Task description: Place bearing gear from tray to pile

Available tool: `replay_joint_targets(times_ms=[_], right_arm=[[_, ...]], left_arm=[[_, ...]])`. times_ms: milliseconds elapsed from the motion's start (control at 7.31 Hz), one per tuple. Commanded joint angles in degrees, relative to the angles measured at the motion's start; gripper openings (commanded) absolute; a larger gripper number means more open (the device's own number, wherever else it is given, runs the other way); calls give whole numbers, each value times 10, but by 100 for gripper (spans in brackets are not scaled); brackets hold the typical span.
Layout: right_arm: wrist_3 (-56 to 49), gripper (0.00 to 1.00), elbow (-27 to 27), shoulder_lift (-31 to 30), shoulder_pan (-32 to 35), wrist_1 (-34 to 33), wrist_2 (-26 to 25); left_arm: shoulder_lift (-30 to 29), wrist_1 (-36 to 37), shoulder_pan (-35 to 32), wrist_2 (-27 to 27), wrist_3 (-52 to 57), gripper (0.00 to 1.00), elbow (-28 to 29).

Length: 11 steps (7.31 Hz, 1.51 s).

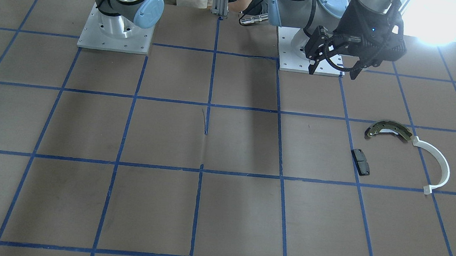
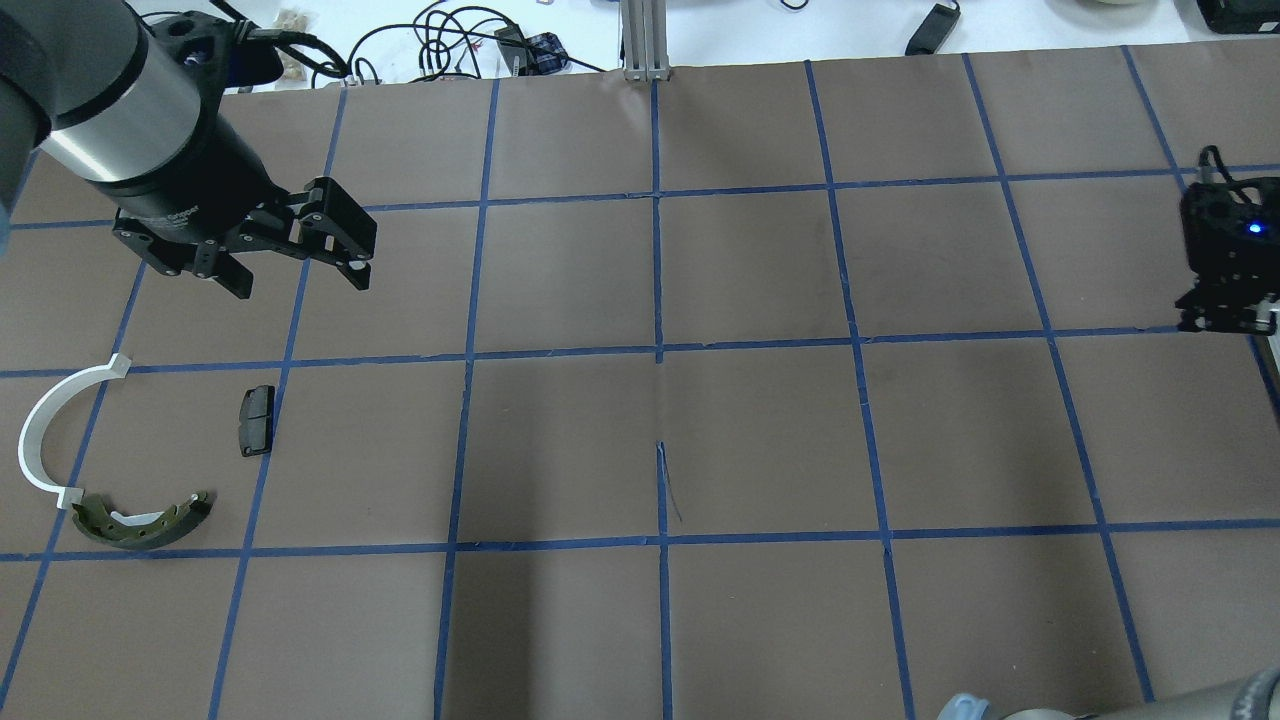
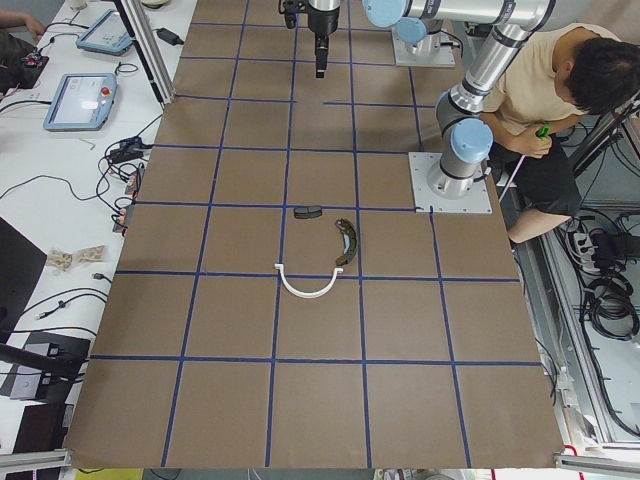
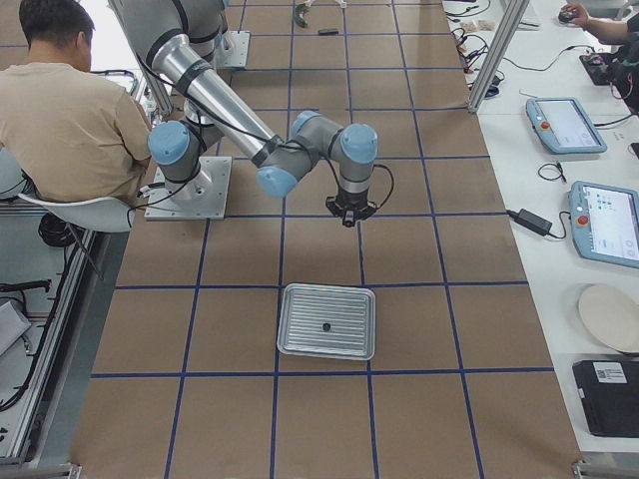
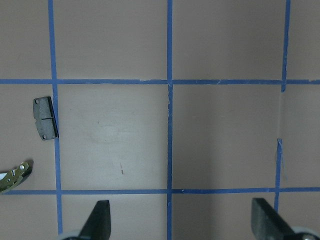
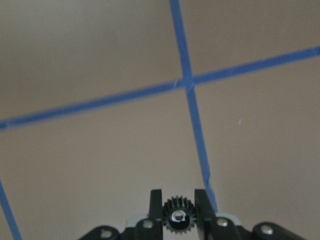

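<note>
**Gear out of the tray, long carry ahead**

We judge the carry to be the step in hand. Our right gripper (image 6: 177, 205) is clamped on the small black gear (image 6: 177, 216). It points straight down over bare table, near the tray (image 4: 300, 344). The pile lies well apart on our left side: brake shoe (image 2: 140, 525), white strip (image 2: 45, 430) and black pad (image 2: 256, 420). The next move calls for a long sweep across, or perhaps a handover. Our left gripper (image 2: 300, 285) hovers near the pile, pointing straight down, its jaws spread wide and empty.
</note>
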Motion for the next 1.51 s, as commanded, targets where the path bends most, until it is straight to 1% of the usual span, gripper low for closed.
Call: replay_joint_targets(times_ms=[0,137,274,411,547,684,821,958,1095,1232,1368], right_arm=[[360,3,1,-12,169,25,1],[535,3,-4,-11,231,25,19],[692,3,-4,-6,275,23,52],[794,4,-2,-4,294,23,90],[854,4,-3,6,316,18,124],[940,5,-3,28,345,-33,143],[1027,6,-6,54,372,-98,152],[1077,9,-7,81,398,-139,166],[1104,9,-13,106,423,-160,167],[1141,10,-30,132,448,-161,163],[1165,16,-50,154,468,-162,156]], left_arm=[[0,0,0,0,0,100,0],[0,0,0,0,0,100,0],[0,0,0,0,0,100,0],[0,0,0,0,0,100,0],[1,0,0,0,0,100,0],[1,0,0,0,0,100,0],[0,0,0,0,0,100,0],[1,0,0,0,0,100,0],[0,0,0,0,0,100,0],[0,0,0,0,0,100,0],[0,0,0,0,0,100,0]])
